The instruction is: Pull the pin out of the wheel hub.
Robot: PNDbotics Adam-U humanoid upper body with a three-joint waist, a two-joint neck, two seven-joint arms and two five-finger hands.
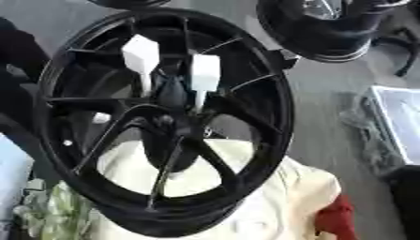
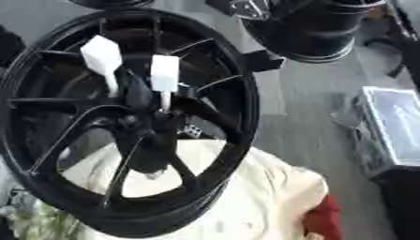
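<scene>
A black spoked wheel (image 1: 262, 112) stands tilted on a cream cloth (image 1: 271, 197) and fills most of both views. Its hub (image 1: 168, 124) is dark and sits at the centre of the spokes. Two white pins stick up out of the hub area on thin pale stems. The left pin (image 1: 141, 55) has a wedge-shaped white head; the right pin (image 1: 205, 72) has a flat rectangular one. Neither of my hands shows in either view, and nothing touches the pins.
A second black wheel (image 1: 328, 28) is at the upper right. A plastic-wrapped pale box (image 2: 398, 124) sits at the right edge, and a red object (image 1: 336, 218) at the lower right. Patterned green cloth (image 1: 49, 211) lies at the lower left.
</scene>
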